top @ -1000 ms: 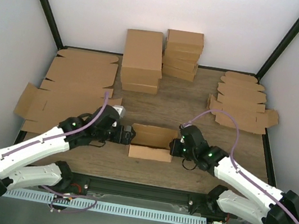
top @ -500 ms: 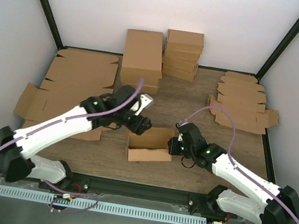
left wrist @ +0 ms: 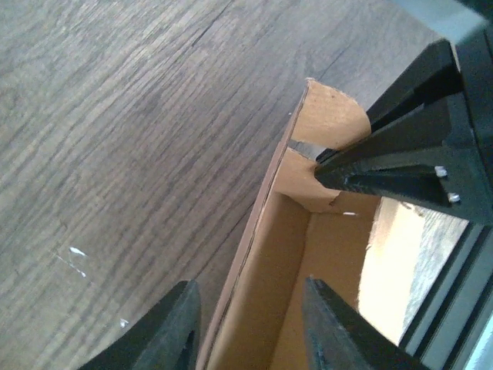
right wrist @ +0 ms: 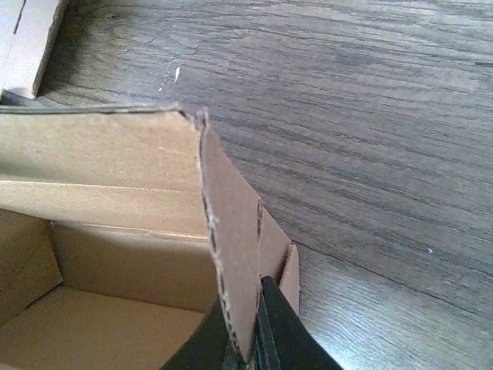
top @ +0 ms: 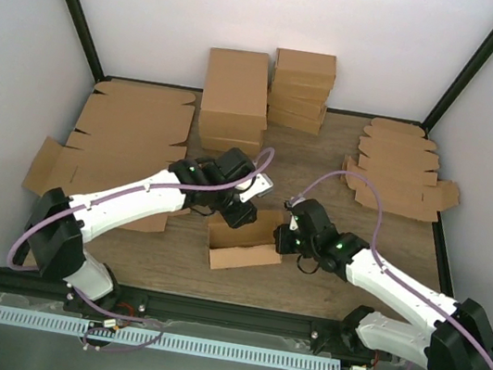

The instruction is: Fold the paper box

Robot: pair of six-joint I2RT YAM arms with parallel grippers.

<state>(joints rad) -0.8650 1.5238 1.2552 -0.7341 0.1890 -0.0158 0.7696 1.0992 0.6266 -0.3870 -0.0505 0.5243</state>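
The paper box [top: 240,254], a small shallow open-topped carton of plain brown cardboard, lies mid-frame in the top view, long axis left to right with the right end tipped slightly up-frame. The right gripper [top: 286,240] sits at that right end, jaws narrow and pinching the upright end flap [right wrist: 231,231]. The left gripper [top: 240,214] hangs over the box's upper long wall [left wrist: 258,247], fingers [left wrist: 176,327] partly open to either side of it. The left wrist view cuts off the box's left end, and the right fingertips barely show behind the flap.
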